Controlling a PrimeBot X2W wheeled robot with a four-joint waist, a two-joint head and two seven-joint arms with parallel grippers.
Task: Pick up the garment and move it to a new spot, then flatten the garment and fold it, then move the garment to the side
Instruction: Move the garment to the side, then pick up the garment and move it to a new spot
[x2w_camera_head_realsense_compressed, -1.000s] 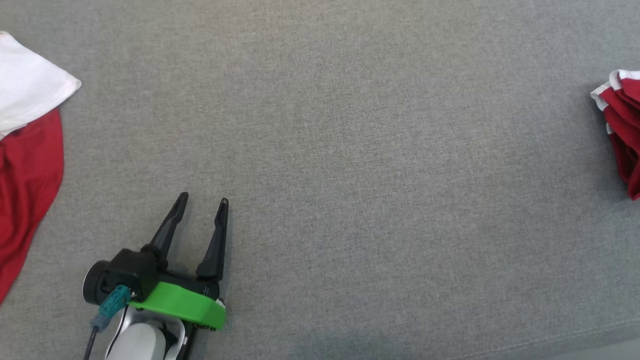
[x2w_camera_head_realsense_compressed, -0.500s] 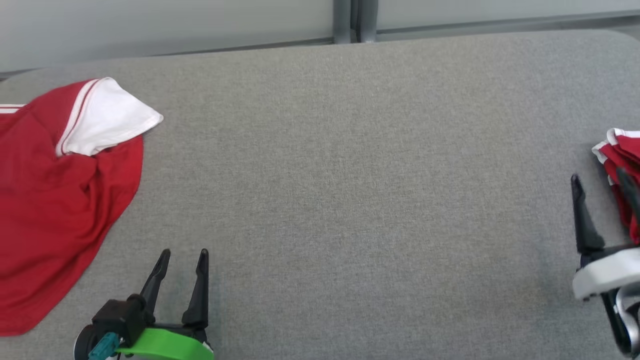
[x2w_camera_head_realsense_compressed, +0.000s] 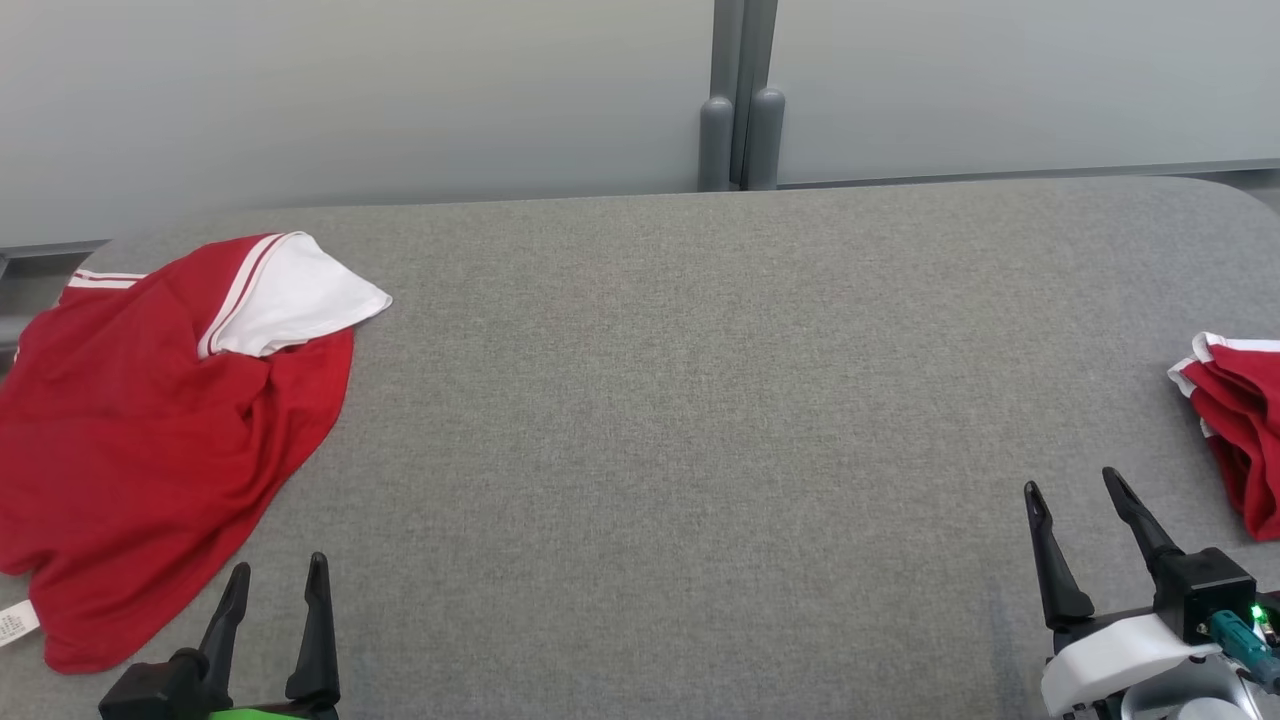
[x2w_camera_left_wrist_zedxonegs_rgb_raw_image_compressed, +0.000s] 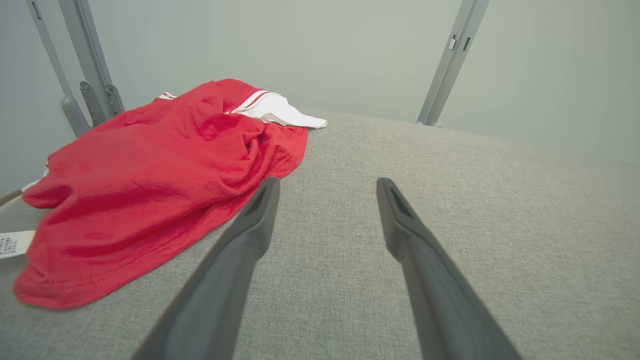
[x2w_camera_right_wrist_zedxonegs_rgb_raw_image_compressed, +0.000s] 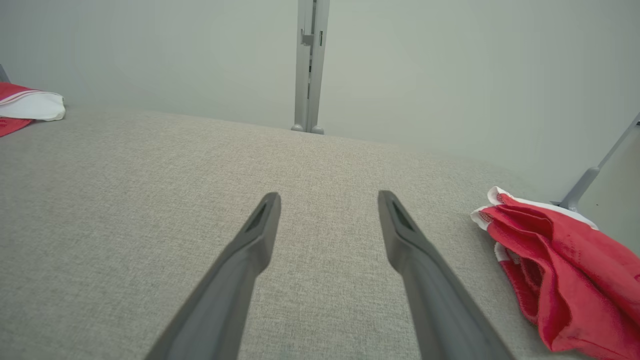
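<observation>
Both sets of jaws gape empty: left gripper (x2w_camera_head_realsense_compressed: 279, 563) near the shirt (x2w_camera_head_realsense_compressed: 150, 430), right gripper (x2w_camera_head_realsense_compressed: 1071, 480) well apart from it.

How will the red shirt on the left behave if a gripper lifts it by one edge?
The shirt is probably floppy: it lies in soft folds, so it should hang and drape when lifted. It looks thin, so likely light. On the woven pad, a push would probably bunch it up rather than slide it whole.
</observation>
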